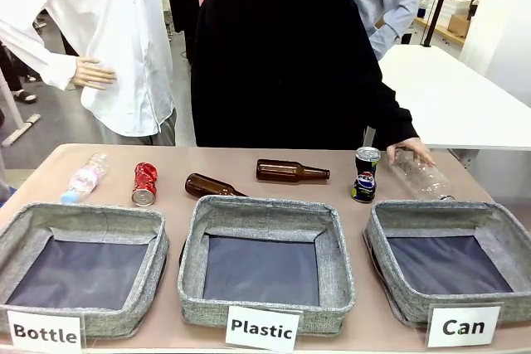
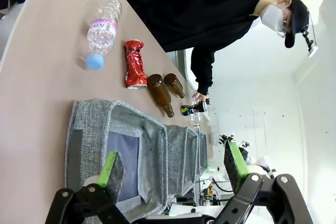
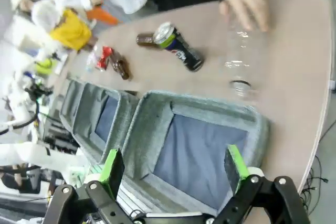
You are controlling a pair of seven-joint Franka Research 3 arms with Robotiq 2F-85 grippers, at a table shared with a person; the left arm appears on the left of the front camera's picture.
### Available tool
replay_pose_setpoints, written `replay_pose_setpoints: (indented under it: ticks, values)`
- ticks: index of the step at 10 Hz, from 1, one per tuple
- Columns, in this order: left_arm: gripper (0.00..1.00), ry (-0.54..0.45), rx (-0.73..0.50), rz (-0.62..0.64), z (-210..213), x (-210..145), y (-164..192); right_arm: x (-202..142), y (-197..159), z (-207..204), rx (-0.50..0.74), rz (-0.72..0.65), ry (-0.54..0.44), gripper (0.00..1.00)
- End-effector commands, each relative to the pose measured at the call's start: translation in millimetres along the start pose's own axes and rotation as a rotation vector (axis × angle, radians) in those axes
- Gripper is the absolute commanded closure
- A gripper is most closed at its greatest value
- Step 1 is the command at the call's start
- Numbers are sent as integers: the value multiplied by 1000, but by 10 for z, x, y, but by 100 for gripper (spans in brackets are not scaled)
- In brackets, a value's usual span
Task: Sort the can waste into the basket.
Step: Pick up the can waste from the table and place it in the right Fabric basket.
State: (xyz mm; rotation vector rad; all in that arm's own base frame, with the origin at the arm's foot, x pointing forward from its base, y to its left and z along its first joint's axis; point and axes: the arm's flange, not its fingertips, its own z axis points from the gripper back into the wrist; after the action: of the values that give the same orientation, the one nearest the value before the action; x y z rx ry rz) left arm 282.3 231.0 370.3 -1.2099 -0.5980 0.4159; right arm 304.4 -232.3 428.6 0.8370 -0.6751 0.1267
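Both grippers released and empty: left gripper hangs over the near side of the "Bottle" basket, right gripper over the near side of the "Can" basket, fingers pointing across the table.

Counts: 1 table; 1 person at the far side, one hand resting on the far-right clear plastic bottle; 3 grey baskets in a near row, the "Plastic" basket in the middle; 2 clear plastic bottles, the second lying far left; 2 brown glass bottles lying mid-table; 2 cans. The dark can stands upright just beyond the "Can" basket's far-left corner; the red can lies far left, beyond the "Bottle" basket.
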Motion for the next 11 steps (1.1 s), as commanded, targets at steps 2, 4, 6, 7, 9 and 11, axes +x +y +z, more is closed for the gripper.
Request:
replay_pose_setpoints:
  ticks: [2,4,6,7,9,11]
  values:
    - [0,-10,-25,-24,-2,18,6,-400,-189,144,35,-62,-111,0]
    - [0,-10,-25,-24,-2,18,6,-413,-231,82,20,-109,-124,0]
    - [0,-10,-25,-24,-2,18,6,-284,-192,11,9,-87,-113,0]
    - [0,-10,-25,-24,-2,18,6,-170,-145,-75,0,-58,-97,0]
    - [0,-10,-25,-24,-2,18,6,141,2,-447,1,47,3,0]
    - [0,-10,-25,-24,-2,18,6,479,194,-909,61,167,127,0]
